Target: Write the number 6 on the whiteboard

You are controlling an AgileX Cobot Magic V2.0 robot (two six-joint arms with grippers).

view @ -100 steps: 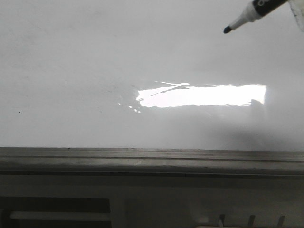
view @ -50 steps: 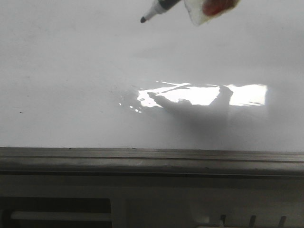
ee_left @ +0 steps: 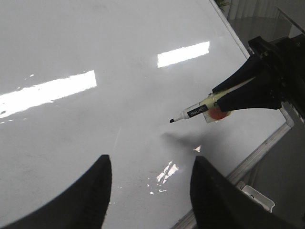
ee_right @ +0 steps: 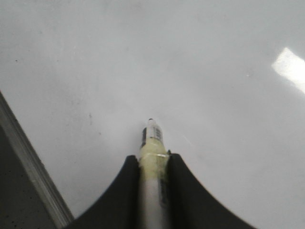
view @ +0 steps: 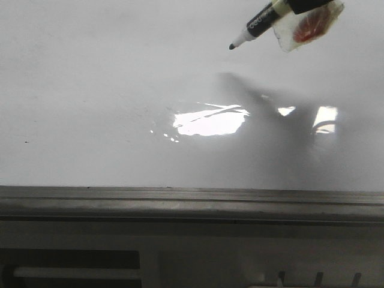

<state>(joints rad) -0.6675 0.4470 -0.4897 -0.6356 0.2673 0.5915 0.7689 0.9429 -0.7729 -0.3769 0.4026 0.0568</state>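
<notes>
A: The right claw (ee_left: 224, 98) is pinching the marker (view: 255, 27), tip bare and angled down toward the whiteboard (view: 90, 90). I'd judge the tip is hanging above the board, not touching; its shadow lies apart from it, toward the frame edge (view: 192, 201).

B: And the number 6?

A: No stroke of it shows anywhere on the board. The board looks blank apart from faint smudges.

B: What could go wrong?

A: The marker sits at a shallow slant. If the arm comes down too lightly, the tip may skip and leave a broken line; too hard, and the marker could slide back between the claw's fingers (ee_right: 183, 191). The yellowish tape around the barrel probably helps the grip, but I can't tell how firm it is.

B: The other arm?

A: The left claw (ee_left: 150, 191) is spread, holding nothing, hovering over the board to the left of the marker. If the writing swings that way, the two arms could crowd each other.

B: Anything hard to read?

A: The glare patch (view: 210, 123) nearer the frame than the tip washes out the surface, so a thin line there would be hard to see. The front view cuts off most of the right claw.
</notes>
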